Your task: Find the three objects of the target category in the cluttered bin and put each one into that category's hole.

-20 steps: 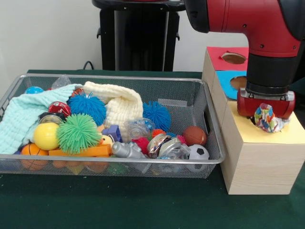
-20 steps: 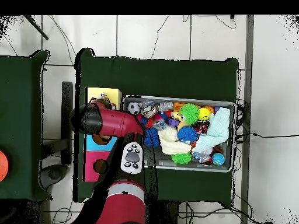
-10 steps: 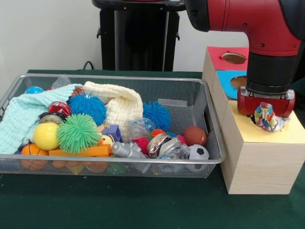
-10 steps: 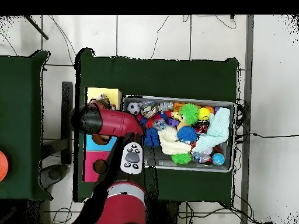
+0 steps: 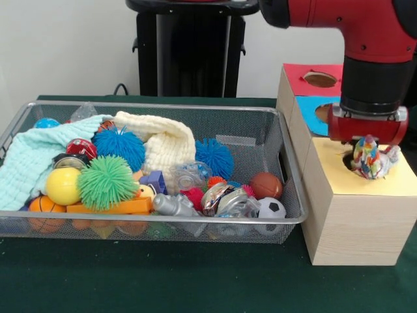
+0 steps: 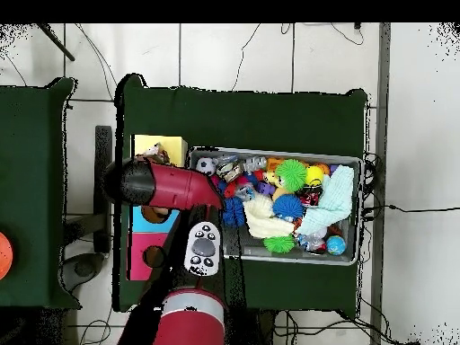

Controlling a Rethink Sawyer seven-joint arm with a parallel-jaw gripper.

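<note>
The pincer (image 5: 368, 158) is clamped on a crumpled multicoloured cloth bundle (image 5: 369, 160), hanging just above the dark hole (image 5: 350, 160) in the yellow top of the pale wooden sorting box (image 5: 355, 215). This item looks close to dropped in; whether others are already inside cannot be told. The wire mesh bin (image 5: 273, 134) beside the box is crowded: a cream knitted cloth (image 5: 163, 140), a mint towel (image 5: 29, 163) and spiky balls could hide further targets.

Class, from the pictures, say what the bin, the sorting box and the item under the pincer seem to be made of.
Bin: metal wire mesh, silvery and see-through. Sorting box: pale wood, grain showing, with coloured tops, perhaps painted or papered. Item at the pincer: probably crumpled printed fabric, folds visible.
</note>
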